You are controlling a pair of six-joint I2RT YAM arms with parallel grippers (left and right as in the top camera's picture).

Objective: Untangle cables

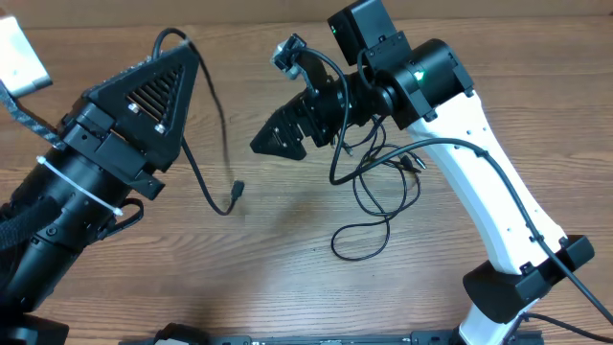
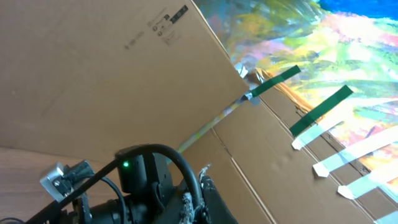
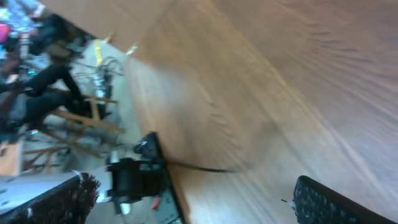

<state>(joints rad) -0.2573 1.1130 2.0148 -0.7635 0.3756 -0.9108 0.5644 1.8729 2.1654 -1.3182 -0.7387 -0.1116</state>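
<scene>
One thin black cable hangs from the tip of my left gripper, which is raised at the upper left and shut on it. The cable's plug end hangs above the wood. The other cables lie in loose tangled loops right of centre, partly under the right arm. My right gripper hovers left of those loops, open and empty. In the right wrist view its fingers stand wide apart around my right gripper, over bare wood crossed by a blurred thin cable. The left wrist view shows my left gripper shut.
A white part of my left arm shows at the upper left. A cardboard wall with green tape strips stands behind the table. The table's edge and chairs beyond it show in the right wrist view.
</scene>
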